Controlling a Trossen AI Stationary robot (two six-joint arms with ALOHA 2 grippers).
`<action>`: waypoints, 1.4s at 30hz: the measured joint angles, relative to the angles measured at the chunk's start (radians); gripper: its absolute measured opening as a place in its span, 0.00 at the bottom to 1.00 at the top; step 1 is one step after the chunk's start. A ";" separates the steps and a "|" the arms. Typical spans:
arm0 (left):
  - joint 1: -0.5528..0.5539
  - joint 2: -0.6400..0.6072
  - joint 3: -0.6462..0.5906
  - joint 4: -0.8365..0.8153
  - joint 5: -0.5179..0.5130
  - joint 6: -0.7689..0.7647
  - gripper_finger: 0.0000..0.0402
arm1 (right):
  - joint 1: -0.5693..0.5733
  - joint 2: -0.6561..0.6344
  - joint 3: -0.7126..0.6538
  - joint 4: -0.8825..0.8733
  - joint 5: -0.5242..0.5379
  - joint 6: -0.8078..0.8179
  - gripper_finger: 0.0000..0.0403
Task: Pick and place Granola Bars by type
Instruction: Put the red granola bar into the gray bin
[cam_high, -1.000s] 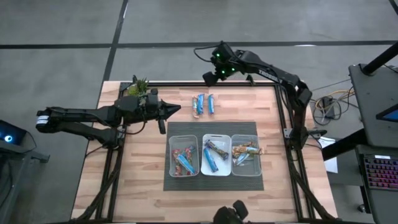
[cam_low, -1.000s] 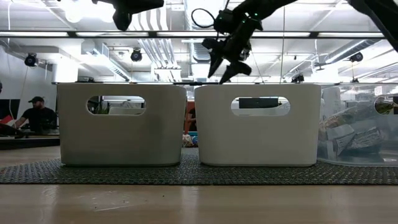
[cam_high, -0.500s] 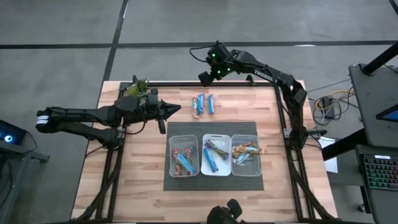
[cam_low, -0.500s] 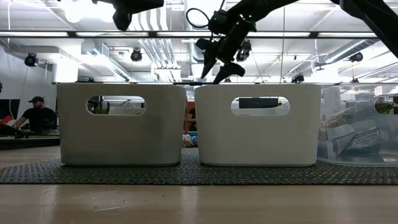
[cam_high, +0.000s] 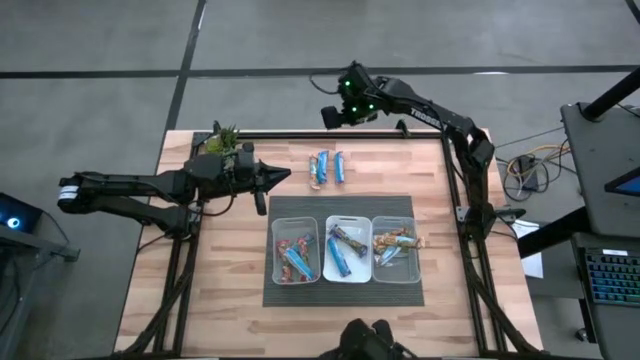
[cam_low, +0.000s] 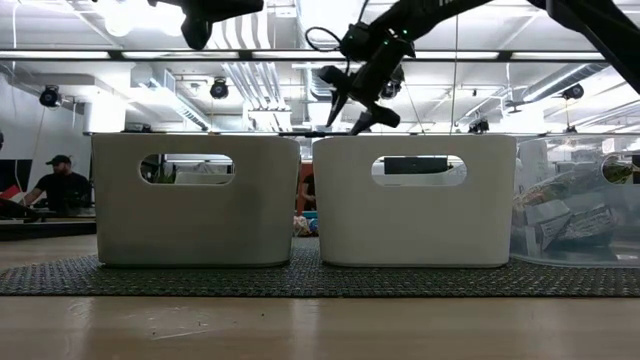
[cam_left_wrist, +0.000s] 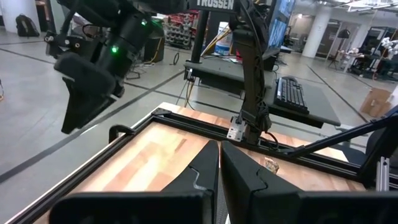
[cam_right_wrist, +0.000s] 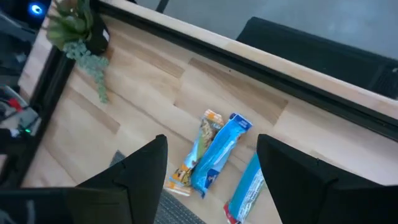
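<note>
Those Granola Bars (cam_high: 327, 167) look like featherweight things, slim foil-wrapped sticks that would slide under a careless touch and crinkle or crush if pinched hard; I would take one across its narrow middle, fingers set either side of its long edges, since the sealed ends look flimsy. Three are left loose on the bare wood, just beyond the far edge of the dark mat (cam_high: 342, 284), lying side by side and nearly touching: one pale with orange print, two bright blue, one of those showing red at its end. The rest already sit in the three bins (cam_high: 345, 222) on the mat, mixed blue and brownish wrappers showing inside. The right gripper (cam_high: 338, 113) hangs in the air over the far rail of the table, past the loose bars from the mat, its fingers (cam_right_wrist: 144, 168) partly open with nothing between them. The left gripper (cam_high: 283, 177) waits off to the mat's left, pinched shut on nothing, near the small plant (cam_high: 222, 139).
</note>
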 joint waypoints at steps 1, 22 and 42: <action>0.000 0.000 0.000 0.000 0.000 -0.004 0.00 | -0.009 0.000 0.000 0.000 -0.018 0.002 0.59; 0.000 0.000 0.000 -0.001 0.000 -0.018 0.00 | -0.057 0.000 -0.106 0.099 -0.057 0.148 0.70; 0.000 0.000 0.000 -0.001 0.000 -0.035 0.00 | -0.055 0.000 -0.374 0.240 -0.083 0.204 0.66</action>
